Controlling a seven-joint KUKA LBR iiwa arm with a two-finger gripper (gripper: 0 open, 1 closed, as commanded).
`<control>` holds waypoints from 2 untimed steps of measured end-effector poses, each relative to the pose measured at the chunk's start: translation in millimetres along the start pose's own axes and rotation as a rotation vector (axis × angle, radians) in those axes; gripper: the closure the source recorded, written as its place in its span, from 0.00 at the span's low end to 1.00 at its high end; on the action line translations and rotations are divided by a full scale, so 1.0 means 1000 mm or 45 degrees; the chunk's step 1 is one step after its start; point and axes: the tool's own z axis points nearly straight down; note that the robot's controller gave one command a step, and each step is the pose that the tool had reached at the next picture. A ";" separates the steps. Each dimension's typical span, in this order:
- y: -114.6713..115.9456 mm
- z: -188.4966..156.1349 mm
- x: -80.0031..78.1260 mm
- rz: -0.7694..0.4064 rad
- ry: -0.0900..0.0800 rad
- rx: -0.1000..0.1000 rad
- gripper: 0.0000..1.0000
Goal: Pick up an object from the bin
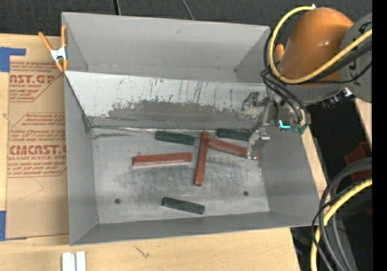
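Note:
My gripper [259, 140] is low at the right side of the bin, close to the right wall. It hangs over the right end of a short red-brown bar [228, 147] that lies slanted on the floor. Just behind that bar lies a small dark green bar [233, 134]. An upright-lying red-brown bar [201, 158] crosses the slanted one at its left end.
A longer red-brown bar [162, 159] lies flat in the middle of the bin. One dark green bar [175, 138] rests near the back wall, another [182, 205] near the front. The arm's orange cover and cables stand above the right rim.

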 end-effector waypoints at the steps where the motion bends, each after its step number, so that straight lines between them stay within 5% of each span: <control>1: 0.000 -0.005 -0.002 -0.001 -0.010 0.001 0.00; 2: 0.005 0.057 -0.007 -0.044 -0.017 0.002 0.00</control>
